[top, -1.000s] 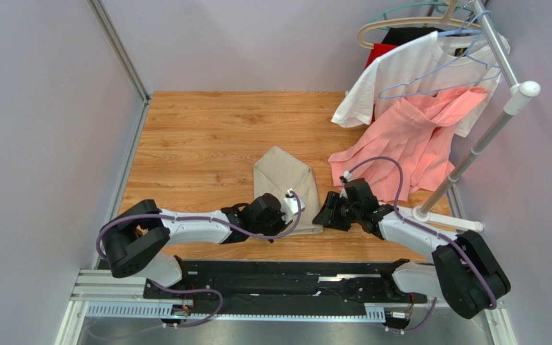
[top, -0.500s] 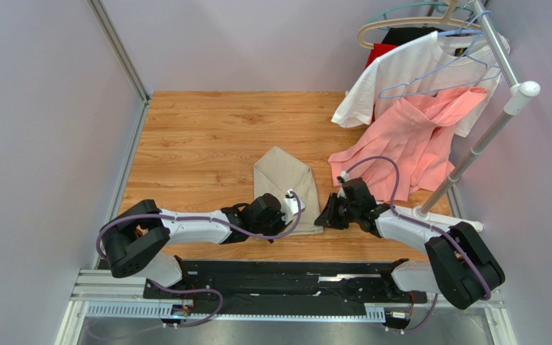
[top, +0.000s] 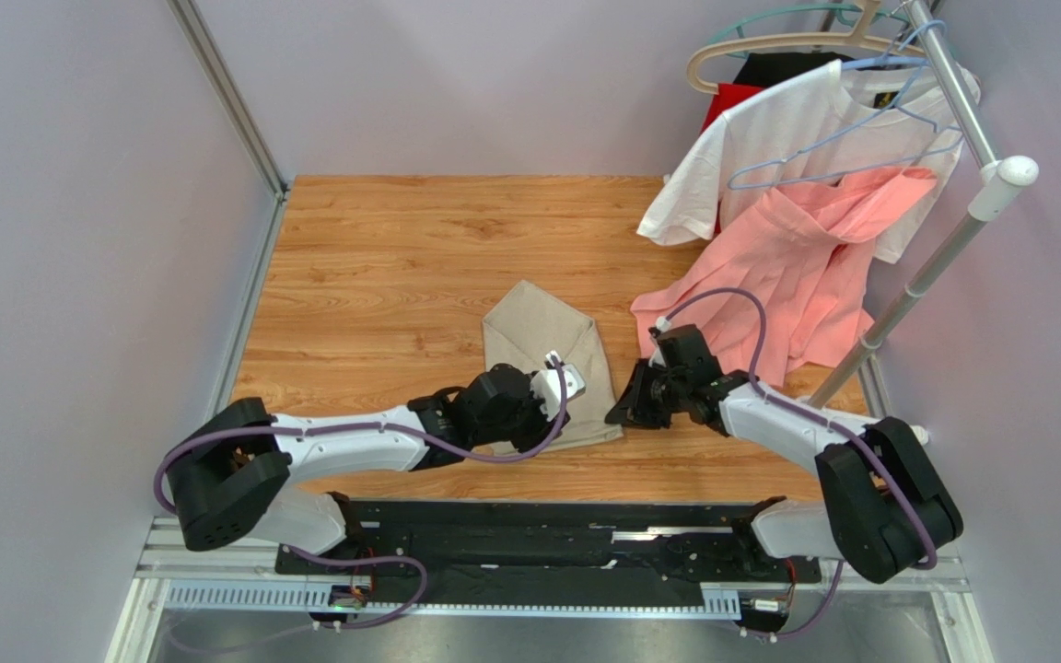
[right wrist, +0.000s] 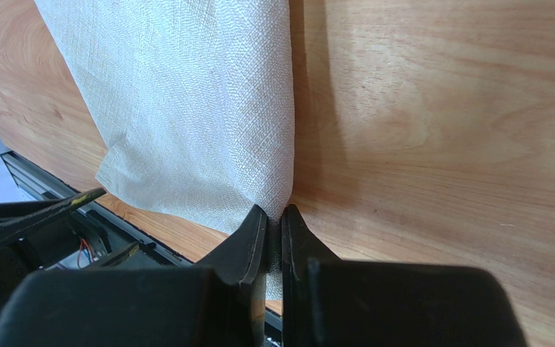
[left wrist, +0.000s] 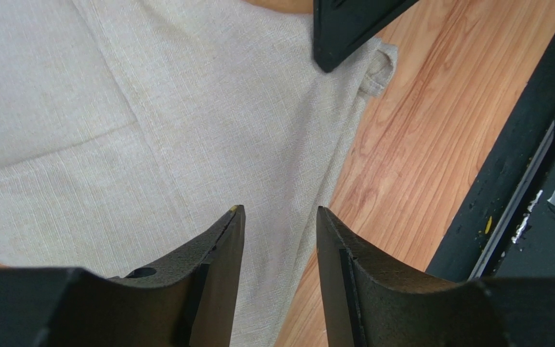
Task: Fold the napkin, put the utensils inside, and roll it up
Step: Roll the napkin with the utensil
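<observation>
The soft beige-tan cloth napkin (top: 547,352) lies partly folded on the wooden surface (top: 384,263). No utensils are visible, and it is not yet rolled. The right end effector (right wrist: 274,220) pinches its edge, while the left end effector (left wrist: 279,224) hovers above with jaws parted.

Bright, even, diffuse light throughout. A soft shadow lies on the table (right wrist: 439,144) just beyond the right hand (right wrist: 274,217), alongside the napkin (right wrist: 186,94) fold; the cloth weave is sharp.
</observation>
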Robot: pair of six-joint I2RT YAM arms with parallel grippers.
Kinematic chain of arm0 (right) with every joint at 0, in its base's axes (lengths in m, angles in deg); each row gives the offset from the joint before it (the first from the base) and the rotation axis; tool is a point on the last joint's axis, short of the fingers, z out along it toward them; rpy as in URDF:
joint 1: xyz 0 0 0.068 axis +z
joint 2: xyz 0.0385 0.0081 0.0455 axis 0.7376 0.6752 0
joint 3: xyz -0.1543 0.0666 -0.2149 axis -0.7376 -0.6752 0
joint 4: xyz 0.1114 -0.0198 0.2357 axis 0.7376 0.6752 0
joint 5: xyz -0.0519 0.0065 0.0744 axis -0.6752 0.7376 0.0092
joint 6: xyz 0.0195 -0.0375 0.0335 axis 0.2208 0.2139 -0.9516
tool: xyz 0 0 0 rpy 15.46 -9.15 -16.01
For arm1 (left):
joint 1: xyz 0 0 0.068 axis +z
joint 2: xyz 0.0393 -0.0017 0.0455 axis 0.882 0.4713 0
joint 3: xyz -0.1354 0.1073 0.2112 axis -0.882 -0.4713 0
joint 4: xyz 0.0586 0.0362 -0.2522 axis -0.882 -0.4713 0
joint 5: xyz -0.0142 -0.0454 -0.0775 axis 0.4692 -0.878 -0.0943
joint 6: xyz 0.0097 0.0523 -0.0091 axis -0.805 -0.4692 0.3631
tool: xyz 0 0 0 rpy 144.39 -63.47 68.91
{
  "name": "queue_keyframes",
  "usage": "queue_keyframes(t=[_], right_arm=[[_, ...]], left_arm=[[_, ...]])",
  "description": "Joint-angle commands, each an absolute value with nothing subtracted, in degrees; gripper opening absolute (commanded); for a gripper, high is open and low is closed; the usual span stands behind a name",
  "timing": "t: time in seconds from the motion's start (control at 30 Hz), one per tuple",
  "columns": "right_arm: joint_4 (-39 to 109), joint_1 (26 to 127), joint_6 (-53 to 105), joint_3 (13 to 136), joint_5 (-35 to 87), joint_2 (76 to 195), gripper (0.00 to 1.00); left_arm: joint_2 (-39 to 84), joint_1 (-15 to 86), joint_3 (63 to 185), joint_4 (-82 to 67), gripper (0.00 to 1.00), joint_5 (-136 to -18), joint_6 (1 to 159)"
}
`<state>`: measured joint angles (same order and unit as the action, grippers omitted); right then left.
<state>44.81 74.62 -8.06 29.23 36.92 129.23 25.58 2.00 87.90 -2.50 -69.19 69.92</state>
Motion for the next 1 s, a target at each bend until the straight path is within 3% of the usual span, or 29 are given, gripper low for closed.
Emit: queue_keyframes(t=[0.0,0.63,0.97], right_arm=[[51.39,72.41,-9.07,33.2,39.06,131.39,0.0],[63.78,65.46,-11.63,44.35,52.08,142.29,0.0],[66.69,65.2,-11.53,46.65,54.89,144.23,0.0]], left_arm=[[24.84,1.59,88.37,1.39,0.5,-72.46,66.68],[32.49,-5.7,90.74,7.19,0.52,-64.49,61.57],[33.02,-6.5,90.39,10.09,0.59,-60.17,60.69]])
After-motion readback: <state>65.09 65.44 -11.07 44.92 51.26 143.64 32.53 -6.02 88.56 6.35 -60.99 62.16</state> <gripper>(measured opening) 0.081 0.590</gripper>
